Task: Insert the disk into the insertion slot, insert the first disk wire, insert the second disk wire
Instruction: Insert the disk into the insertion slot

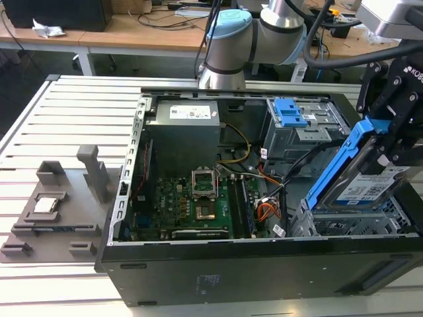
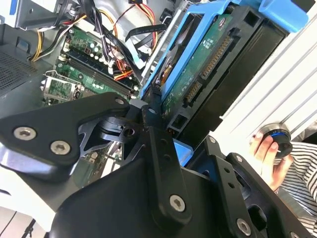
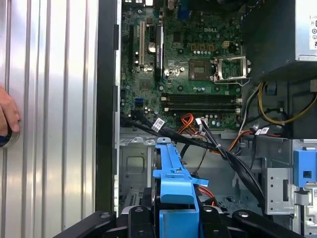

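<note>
- Over the front corner of the open computer case (image 1: 264, 274), at the exterior view's right: the disk (image 1: 367, 188) hangs steeply tilted just above the insertion slot (image 1: 350, 226). Its low edge points toward the bay. It is not seated, and I cannot tell if it touches the cage rim.
- Fingers (image 3: 208, 223) are closed on the upper end of the disk's blue carrier, which sits between them in the first wrist view.
- Risk: at this tilt the carrier's leading corner may catch on the perforated cage wall and jam rather than slide in.
- Risk: the grip is at one end only, so a push against the cage could lever the disk in the fingers and skew it.
- Risk: the black cable bundle (image 3: 223, 151) crosses close by the bay and could be pinched under the carrier.
- Risk: a person's hand (image 2: 267, 153) rests at a round control on the slatted worktop (image 1: 66, 119), just beside the case wall.
- Pose: the arm (image 1: 264, 30) rises behind the case and reaches across toward the exterior view's right, with the wrist angled down over the cage.
</note>
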Action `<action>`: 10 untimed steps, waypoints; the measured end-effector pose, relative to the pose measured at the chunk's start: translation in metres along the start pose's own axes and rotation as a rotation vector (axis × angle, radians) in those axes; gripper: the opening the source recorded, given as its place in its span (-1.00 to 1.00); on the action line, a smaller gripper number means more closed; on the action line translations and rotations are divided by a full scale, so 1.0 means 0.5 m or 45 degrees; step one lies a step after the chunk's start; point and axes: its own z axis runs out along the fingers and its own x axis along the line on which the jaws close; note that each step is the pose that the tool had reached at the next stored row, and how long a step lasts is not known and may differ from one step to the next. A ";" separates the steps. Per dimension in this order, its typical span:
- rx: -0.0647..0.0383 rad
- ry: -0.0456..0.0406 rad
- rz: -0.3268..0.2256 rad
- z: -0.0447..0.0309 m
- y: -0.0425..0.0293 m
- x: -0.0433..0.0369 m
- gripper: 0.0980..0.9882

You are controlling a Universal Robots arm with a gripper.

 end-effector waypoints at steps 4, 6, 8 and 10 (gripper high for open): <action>0.000 0.000 0.000 0.008 0.000 0.000 -0.40; 0.000 0.000 0.000 0.011 0.000 0.000 -0.40; 0.000 0.000 0.000 0.015 -0.001 0.000 -0.40; 0.000 0.000 0.000 0.018 -0.001 0.000 -0.40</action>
